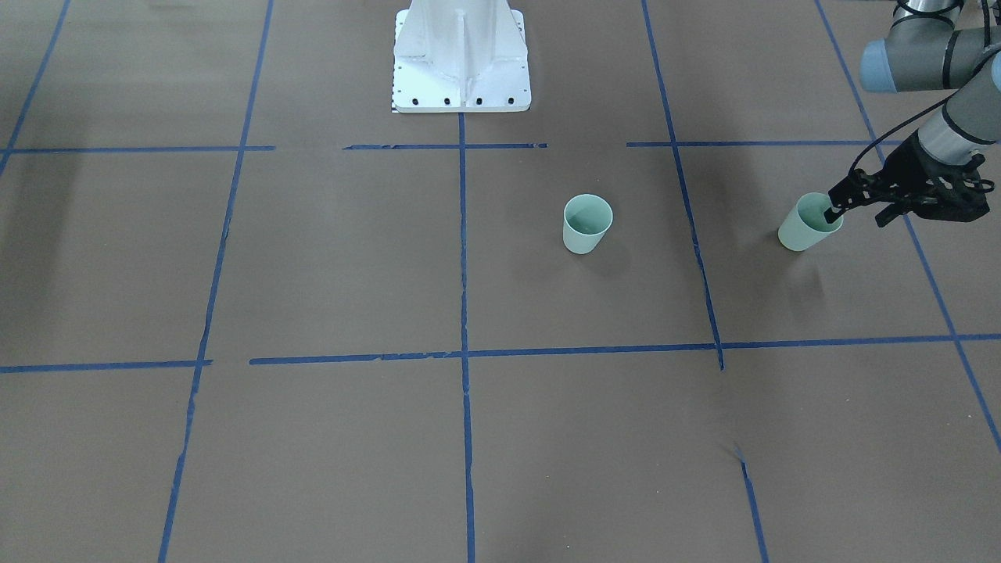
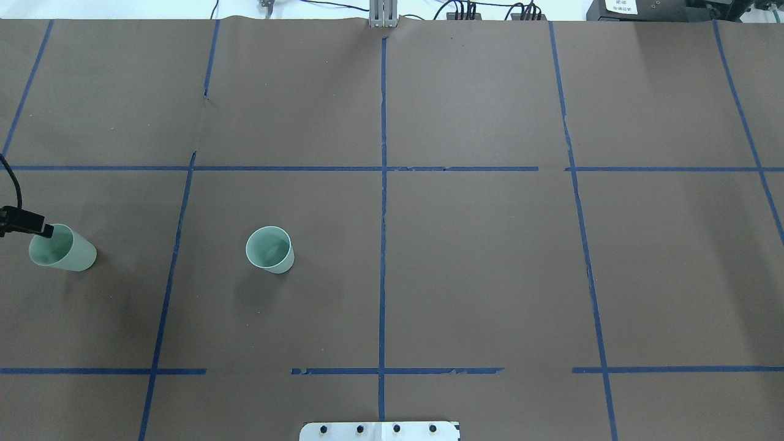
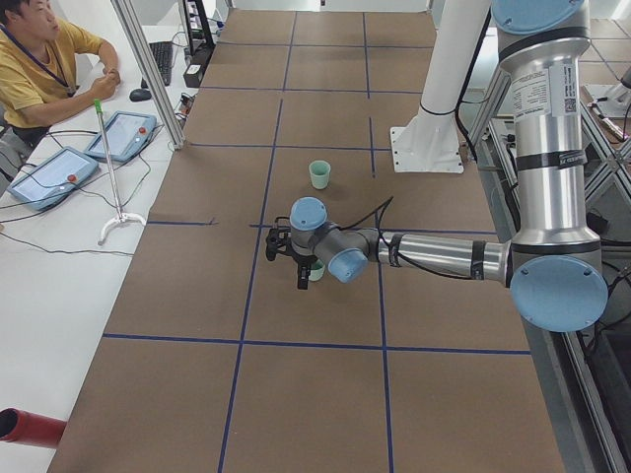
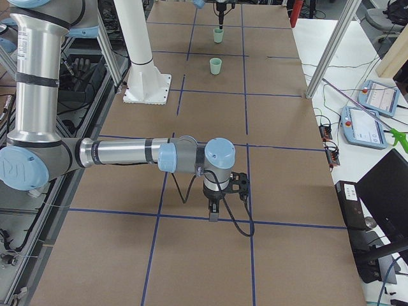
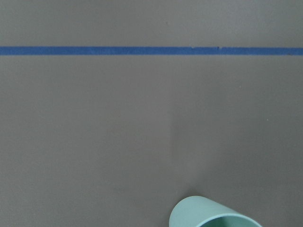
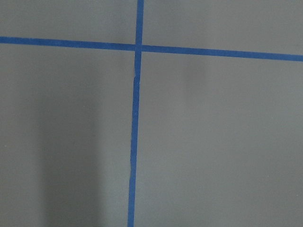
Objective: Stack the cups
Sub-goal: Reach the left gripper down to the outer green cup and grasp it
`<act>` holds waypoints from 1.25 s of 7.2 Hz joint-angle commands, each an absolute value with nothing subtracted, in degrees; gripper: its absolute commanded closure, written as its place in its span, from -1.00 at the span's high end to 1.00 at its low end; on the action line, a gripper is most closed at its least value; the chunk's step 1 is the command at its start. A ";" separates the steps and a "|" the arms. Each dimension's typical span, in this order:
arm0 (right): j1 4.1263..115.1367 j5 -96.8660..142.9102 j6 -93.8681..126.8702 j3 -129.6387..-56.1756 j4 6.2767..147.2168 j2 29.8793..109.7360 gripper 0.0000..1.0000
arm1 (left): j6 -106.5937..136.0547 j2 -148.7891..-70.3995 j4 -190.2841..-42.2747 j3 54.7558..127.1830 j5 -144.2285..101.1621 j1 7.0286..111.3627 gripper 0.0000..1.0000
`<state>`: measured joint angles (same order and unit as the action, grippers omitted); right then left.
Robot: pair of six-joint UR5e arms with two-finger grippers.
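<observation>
Two pale mint-green cups stand on the brown table. One cup (image 1: 587, 225) is near the middle (image 2: 271, 250). The other cup (image 1: 808, 225) is at the table's left end (image 2: 63, 249). My left gripper (image 1: 858, 215) is over that cup and open. One of its fingers (image 2: 38, 228) reaches down at the rim and the other stays outside the cup. The cup's rim shows at the bottom edge of the left wrist view (image 5: 213, 216). My right gripper (image 4: 214, 213) hangs over bare table far from both cups. I cannot tell whether it is open or shut.
The white robot base (image 1: 461, 59) stands at the table's robot side. Blue tape lines (image 2: 383, 184) divide the brown table into squares. A person sits at a side desk (image 3: 44, 54) beyond the table's far edge.
</observation>
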<state>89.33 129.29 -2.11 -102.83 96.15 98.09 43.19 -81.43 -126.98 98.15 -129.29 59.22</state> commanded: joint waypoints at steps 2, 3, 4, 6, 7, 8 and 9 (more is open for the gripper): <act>89.30 129.29 -2.11 -102.83 96.15 98.09 1.00 | 43.24 -81.47 -123.51 98.43 -130.25 58.18 -1.00; 89.38 129.29 -2.11 -102.83 96.15 98.09 1.00 | 43.24 -81.47 -122.79 98.79 -130.25 58.18 -1.00; 89.38 129.29 -2.11 -102.83 96.15 98.09 1.00 | 43.24 -81.65 -122.78 99.66 -130.25 58.27 -1.00; 89.30 129.29 -2.11 -102.83 96.15 98.09 1.00 | 43.24 -82.26 -117.56 105.60 -130.25 59.15 -1.00; 89.38 129.29 -2.11 -102.83 96.15 98.09 1.00 | 43.33 -83.66 -107.42 111.56 -130.25 59.50 -1.00; 89.38 129.29 -2.11 -102.83 96.15 98.09 1.00 | 44.46 -87.50 -100.70 115.54 -130.17 60.46 -1.00; 89.30 129.29 -2.11 -102.83 96.15 98.09 1.00 | 48.82 -91.54 -95.85 117.58 -130.08 60.56 -1.00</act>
